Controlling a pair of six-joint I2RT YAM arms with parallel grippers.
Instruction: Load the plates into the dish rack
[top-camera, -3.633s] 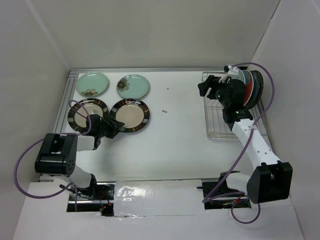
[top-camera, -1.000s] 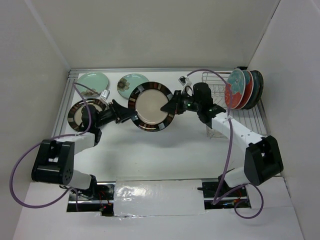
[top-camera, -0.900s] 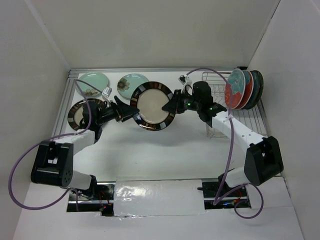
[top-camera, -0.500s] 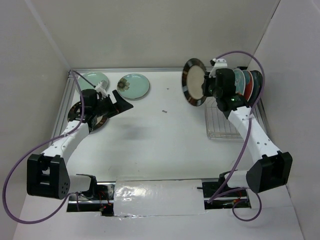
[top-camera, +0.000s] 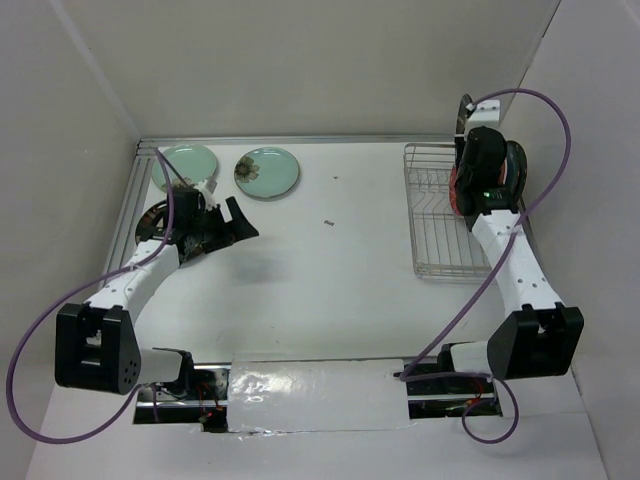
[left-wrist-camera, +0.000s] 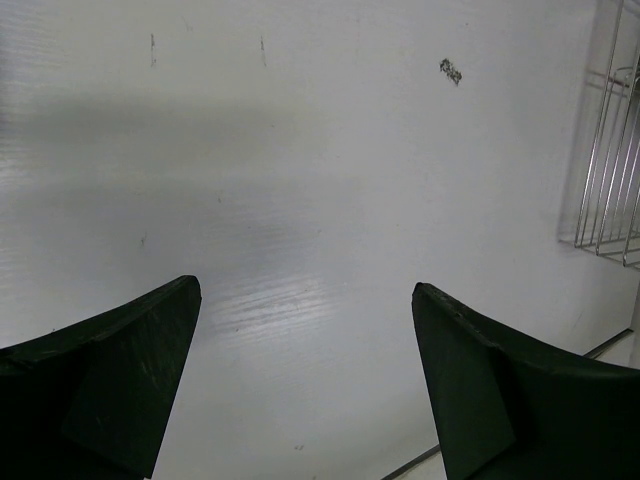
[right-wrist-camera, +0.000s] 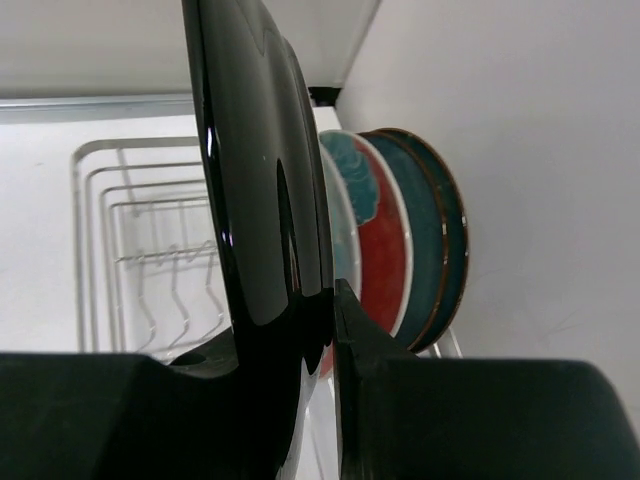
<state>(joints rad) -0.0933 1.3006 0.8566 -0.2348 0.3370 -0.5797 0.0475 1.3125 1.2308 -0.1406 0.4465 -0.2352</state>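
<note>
**A:** First entry, the plates?

**B:** Cream striped-rim plate, on edge, glossy dark underside toward the wrist camera. Clamped by its rim in the right pincer and raised over the far end of the dish rack. Just beside it, upright in the far slots: red-orange plates, then dark teal plates nearest the side wall.

**A:** Off the rack?

**B:** At the far left corner, flat, a mint green plate. Just beside it, a second mint green plate. Nearer the arms, a second striped-rim plate, flat and partly hidden under the left arm.

**A:** Other pincer?

**B:** Left pincer, jaws spread wide, nothing between them, over bare surface near that flat striped plate.

**A:** Surface and room?

**B:** White, matte, faintly ribbed desk. Mid-surface, a small dark speck. Along the far edge, a metal rail. Plain white walls on three sides. Purple cables looping from both arms.
</note>
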